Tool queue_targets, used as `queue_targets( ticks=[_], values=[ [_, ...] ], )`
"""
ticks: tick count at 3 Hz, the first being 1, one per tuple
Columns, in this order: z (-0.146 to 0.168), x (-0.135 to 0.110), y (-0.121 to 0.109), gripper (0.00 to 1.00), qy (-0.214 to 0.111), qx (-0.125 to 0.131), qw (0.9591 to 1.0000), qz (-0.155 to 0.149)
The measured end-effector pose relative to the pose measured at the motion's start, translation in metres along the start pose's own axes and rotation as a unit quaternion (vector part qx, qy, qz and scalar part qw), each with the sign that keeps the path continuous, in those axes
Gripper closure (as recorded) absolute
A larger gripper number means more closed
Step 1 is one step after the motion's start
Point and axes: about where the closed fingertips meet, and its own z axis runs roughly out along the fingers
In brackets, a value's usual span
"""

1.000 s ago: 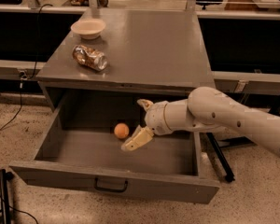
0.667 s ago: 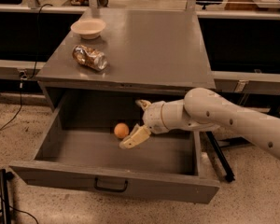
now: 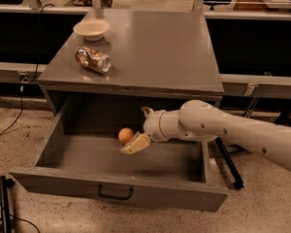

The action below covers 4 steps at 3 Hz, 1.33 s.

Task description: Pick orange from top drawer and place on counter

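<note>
The top drawer is pulled out, with its dark handle at the front centre. The orange lies on the drawer floor near the back, a little left of the middle. My gripper is inside the drawer just right of the orange, open, with one cream finger low beside the fruit and the other raised near the drawer's back. Nothing is held. The grey counter lies above the drawer.
On the counter's left side lies a crushed shiny can, and a white bowl stands behind it. My white arm reaches in from the right over the drawer's right wall. A black stand leg is on the floor at right.
My gripper has shifted slightly left, closer to the orange. The orange has not moved.
</note>
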Motion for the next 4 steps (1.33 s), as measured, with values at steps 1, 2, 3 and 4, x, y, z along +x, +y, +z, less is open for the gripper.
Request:
queue_targets(
  ticks=[1, 2, 3, 4],
  values=[
    [0.011, 0.007, -0.015, 0.00, 0.001, 0.029, 0.9995, -0.009],
    [0.018, 0.011, -0.024, 0.00, -0.018, 0.035, 0.9992, -0.011],
    [0.026, 0.012, -0.026, 0.00, -0.012, 0.040, 0.9988, -0.027],
    [0.035, 0.014, -0.027, 0.01, -0.003, 0.041, 0.9985, -0.037]
  ],
)
